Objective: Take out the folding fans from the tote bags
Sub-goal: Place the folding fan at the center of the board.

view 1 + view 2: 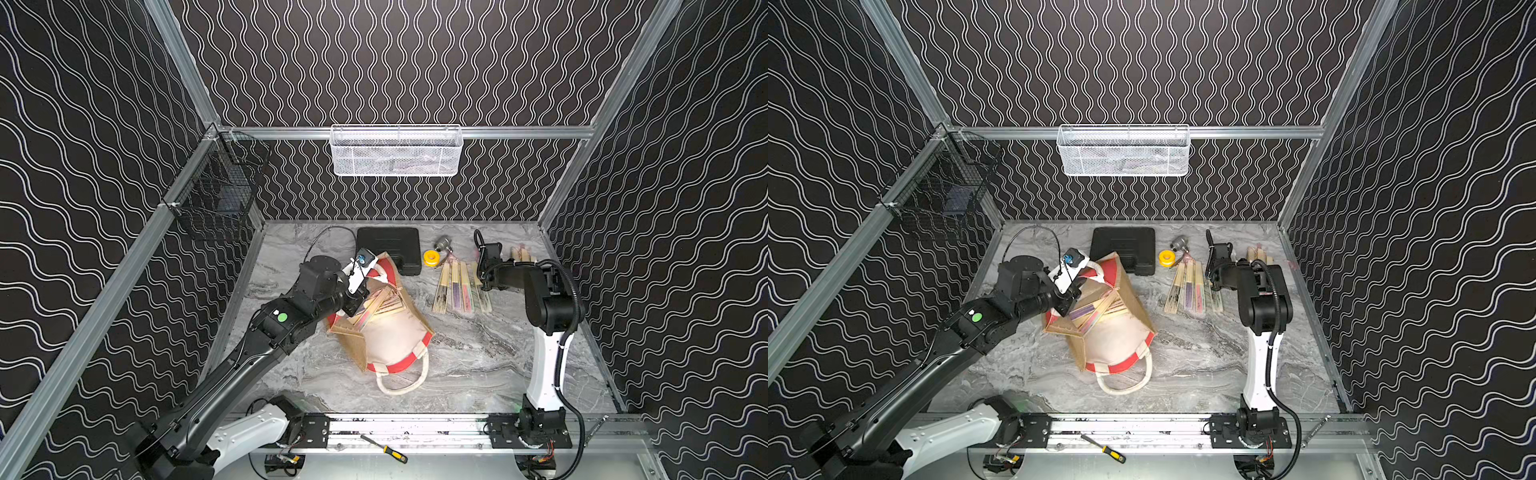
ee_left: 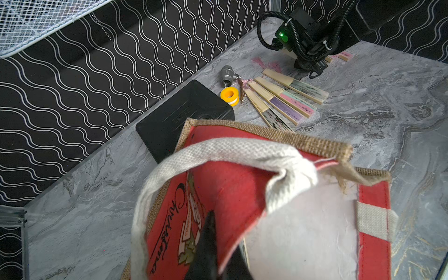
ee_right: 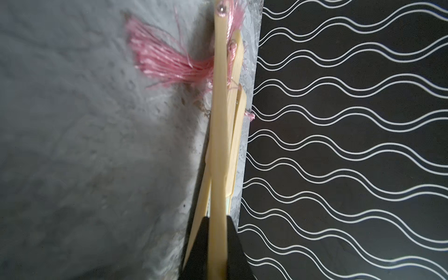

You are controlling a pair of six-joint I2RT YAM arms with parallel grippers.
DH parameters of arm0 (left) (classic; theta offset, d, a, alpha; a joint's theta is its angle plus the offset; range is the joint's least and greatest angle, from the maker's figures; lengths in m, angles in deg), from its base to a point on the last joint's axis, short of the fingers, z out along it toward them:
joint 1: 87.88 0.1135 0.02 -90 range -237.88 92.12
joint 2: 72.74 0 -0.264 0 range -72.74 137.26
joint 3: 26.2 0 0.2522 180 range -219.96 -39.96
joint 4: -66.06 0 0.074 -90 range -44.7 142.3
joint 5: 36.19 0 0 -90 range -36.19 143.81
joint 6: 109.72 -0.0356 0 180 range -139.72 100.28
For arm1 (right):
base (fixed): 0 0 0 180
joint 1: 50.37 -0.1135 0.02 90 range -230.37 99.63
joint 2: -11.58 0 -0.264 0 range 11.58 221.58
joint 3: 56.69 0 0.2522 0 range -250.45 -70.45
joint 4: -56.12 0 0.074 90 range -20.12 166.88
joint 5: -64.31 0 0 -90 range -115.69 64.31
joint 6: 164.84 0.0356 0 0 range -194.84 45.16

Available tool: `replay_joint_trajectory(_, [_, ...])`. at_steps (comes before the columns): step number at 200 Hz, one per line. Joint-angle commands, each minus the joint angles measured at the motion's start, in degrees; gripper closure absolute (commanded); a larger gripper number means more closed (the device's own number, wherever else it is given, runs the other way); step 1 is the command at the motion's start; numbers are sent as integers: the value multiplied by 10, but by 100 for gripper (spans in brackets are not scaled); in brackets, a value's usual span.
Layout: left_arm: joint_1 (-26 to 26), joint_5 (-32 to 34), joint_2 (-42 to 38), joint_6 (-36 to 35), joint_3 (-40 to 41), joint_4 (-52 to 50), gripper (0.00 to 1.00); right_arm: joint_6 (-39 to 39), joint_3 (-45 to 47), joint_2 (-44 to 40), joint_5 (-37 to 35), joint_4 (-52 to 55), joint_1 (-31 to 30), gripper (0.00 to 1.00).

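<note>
At the bottom edge in both top views, a yellow-handled screwdriver (image 1: 384,451) lies on the metal frame; it is not part of the job. Above it, on the grey marbled tabletop (image 1: 478,361), sits the boxy tan jute tote bag (image 1: 413,301) with red-and-white printed panels, its mouth open toward the camera. The left end effector (image 2: 220,240) is pressed together on the bag's red printed rim, apparently keeping the mouth open. A bundle of slim closed folding fans (image 1: 378,309), pale bamboo with pink and purple pleats, lies inside just right of that end effector. Their long axes run from lower left to upper right of the frame. The left arm is nearer but occupied, so the next extraction likely falls to the right arm.

Further up and right, a row of removed fans (image 1: 457,291) lies on the tabletop. The right end effector (image 3: 218,232), well apart from the bag, pinches one bamboo fan (image 3: 219,145) near the wall. It would have to release this fan before travelling left.

Beyond are a flat black plastic case (image 1: 388,249) and a yellow tape roll (image 1: 430,257).

Not determinable: the number of fans in the bag, and whether the pinched fan rests on the tabletop, since that wrist view is blurred.
</note>
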Motion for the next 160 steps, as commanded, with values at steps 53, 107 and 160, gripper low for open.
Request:
replay_joint_trajectory(53, [1, 0, -6, -1, 0, 32, 100, 9, 25, -26, 47, 38, -12, 66])
replay_joint_trajectory(107, [1, 0, -8, -1, 1, 33, 100, 42, 13, -30, 68, 70, -12, 56])
replay_joint_trajectory(160, [0, -1, -7, -2, 1, 32, 100, 112, -24, -38, 146, 139, -11, 47])
